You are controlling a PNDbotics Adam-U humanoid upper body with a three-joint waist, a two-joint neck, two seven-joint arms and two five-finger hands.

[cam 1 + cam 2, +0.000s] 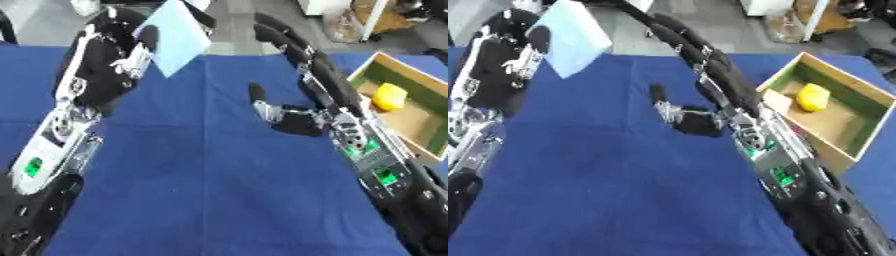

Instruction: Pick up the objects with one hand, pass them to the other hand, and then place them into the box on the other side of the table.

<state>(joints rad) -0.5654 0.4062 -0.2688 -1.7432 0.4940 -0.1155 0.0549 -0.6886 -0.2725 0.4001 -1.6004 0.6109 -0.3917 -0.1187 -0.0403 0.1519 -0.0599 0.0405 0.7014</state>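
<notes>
Left robot hand: the left robot hand (131, 52) is raised in the upper left of the frame, fingers curled round the edge of a pale blue block (179, 35), grasping it.
Pale blue block: thick, light blue, roughly square, held up off the surface and tilted so one corner points down; it stands above the far edge of the blue cloth, upper centre-left of the frame.
Right robot hand: the right robot hand (284, 117) sits in the middle of the frame, raised well above the surface, turned toward the left side; it is released, one dark finger (256, 93) sticking upward, nothing in it. It does not touch the cloth.
Gap between the hands: the right robot hand is well apart from the block, lower and to the right of it.
Surface: the surface (201, 190) is covered in a deep blue cloth, with a faint seam running down its middle.
Box: a wooden box (866, 131) with a green inner wall stands at the right edge of the frame, just beside the right forearm.
In the box: a yellow object (813, 96) lies inside, toward the far end.
</notes>
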